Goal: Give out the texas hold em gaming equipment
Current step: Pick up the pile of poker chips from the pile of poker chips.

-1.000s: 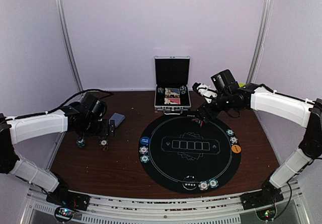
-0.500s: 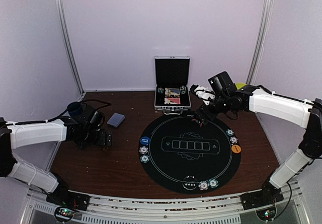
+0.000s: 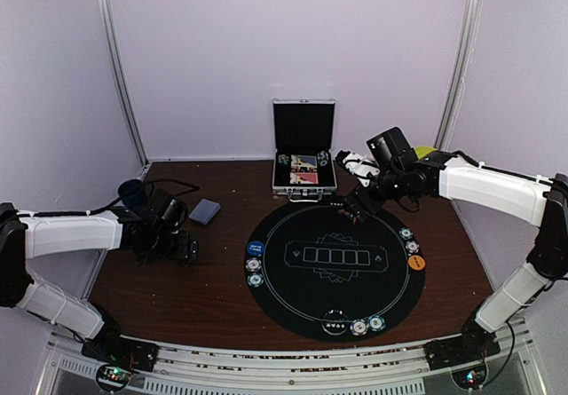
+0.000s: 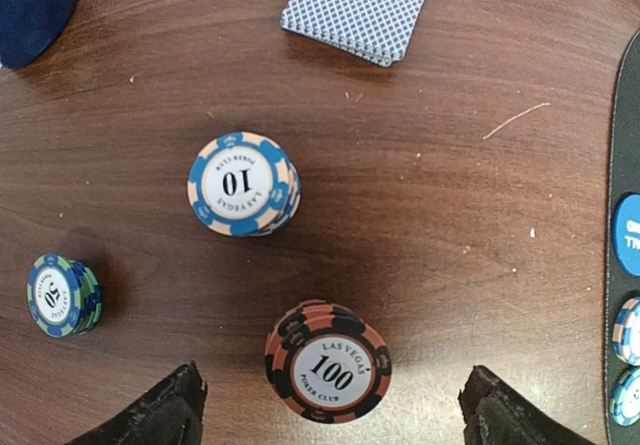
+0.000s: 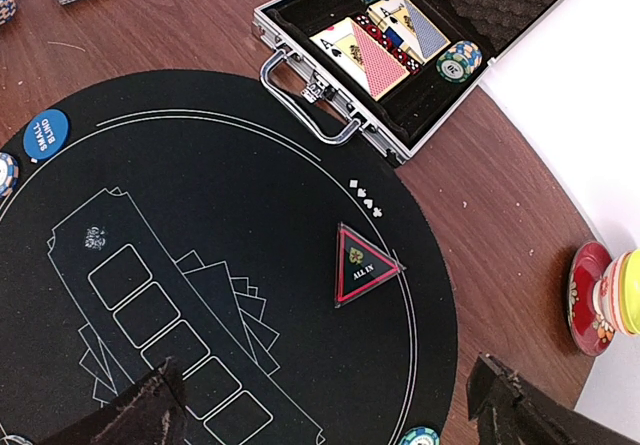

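My left gripper [image 4: 332, 397] is open, its fingers standing wide on either side of a red-and-black "100" chip stack [image 4: 328, 363] without touching it. Beyond it on the wooden table are a blue-and-white "10" chip stack [image 4: 240, 183], a green-and-blue chip stack [image 4: 62, 295] and a grey-blue-backed card deck [image 4: 360, 5] [image 3: 205, 210]. In the top view the left gripper [image 3: 182, 248] hides these chips. My right gripper [image 5: 325, 385] [image 3: 359, 201] hangs open and empty over the far edge of the black round mat [image 3: 335, 266], near a triangular "ALL IN" marker [image 5: 362, 263].
On the mat lie a blue button [image 3: 256, 248], an orange button [image 3: 417, 262], a white button [image 3: 335, 327] and small chip stacks [image 3: 255, 272] [image 3: 409, 240] [image 3: 366, 326]. The open silver case [image 3: 304, 160] holds cards and chips. A dark blue mug [image 3: 130, 191] stands far left, a red saucer [image 5: 590, 295] far right.
My left arm has drawn back towards the near left and come down over the chip stacks, which the top view showed before. Its jaws have narrowed a little. The right arm barely shifted.
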Available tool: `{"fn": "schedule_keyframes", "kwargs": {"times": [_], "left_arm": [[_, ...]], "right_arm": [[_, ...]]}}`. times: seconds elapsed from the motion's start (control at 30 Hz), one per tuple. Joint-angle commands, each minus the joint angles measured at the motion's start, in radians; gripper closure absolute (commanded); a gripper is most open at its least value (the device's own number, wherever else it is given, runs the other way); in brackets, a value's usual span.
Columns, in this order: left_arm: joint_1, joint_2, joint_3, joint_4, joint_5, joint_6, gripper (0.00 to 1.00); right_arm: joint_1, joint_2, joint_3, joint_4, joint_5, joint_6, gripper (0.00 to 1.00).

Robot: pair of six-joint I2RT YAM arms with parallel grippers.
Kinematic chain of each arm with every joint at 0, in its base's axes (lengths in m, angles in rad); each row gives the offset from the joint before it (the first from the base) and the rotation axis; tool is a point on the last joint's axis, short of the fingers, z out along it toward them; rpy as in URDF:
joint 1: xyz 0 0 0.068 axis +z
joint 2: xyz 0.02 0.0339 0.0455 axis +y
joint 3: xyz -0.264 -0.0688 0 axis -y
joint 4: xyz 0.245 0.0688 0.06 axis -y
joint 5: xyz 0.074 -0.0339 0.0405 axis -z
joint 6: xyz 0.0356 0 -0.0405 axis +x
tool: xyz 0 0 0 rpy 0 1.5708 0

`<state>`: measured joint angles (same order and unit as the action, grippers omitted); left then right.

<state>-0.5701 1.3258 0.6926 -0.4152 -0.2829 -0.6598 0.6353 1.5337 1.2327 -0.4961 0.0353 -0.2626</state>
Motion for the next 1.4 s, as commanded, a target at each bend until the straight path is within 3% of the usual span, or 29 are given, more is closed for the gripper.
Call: {"fn": "schedule_keyframes", "kwargs": {"times": [0.0,0.3,0.87,1.07,1.37], "left_arm": [[0.005,0.014,-0.003,0.036,0.002,0.002,0.09],[0.005,0.053,0.005,0.045,-0.018,0.008,0.18],[0.005,0.106,0.011,0.079,-0.057,0.019,0.47],[0.005,0.104,0.005,0.096,-0.056,0.024,0.48],[0.005,0.111,0.0,0.1,-0.057,0.024,0.58]], "right_arm": [[0.009,-0.005,-0.009,0.023,0.021,-0.003,0.0],[0.009,-0.007,-0.01,0.024,0.026,-0.004,0.0],[0.015,-0.006,-0.013,0.028,0.032,-0.007,0.0],[0.018,-0.003,-0.013,0.028,0.035,-0.007,0.0],[0.021,0.0,-0.013,0.03,0.04,-0.009,0.0]]}}
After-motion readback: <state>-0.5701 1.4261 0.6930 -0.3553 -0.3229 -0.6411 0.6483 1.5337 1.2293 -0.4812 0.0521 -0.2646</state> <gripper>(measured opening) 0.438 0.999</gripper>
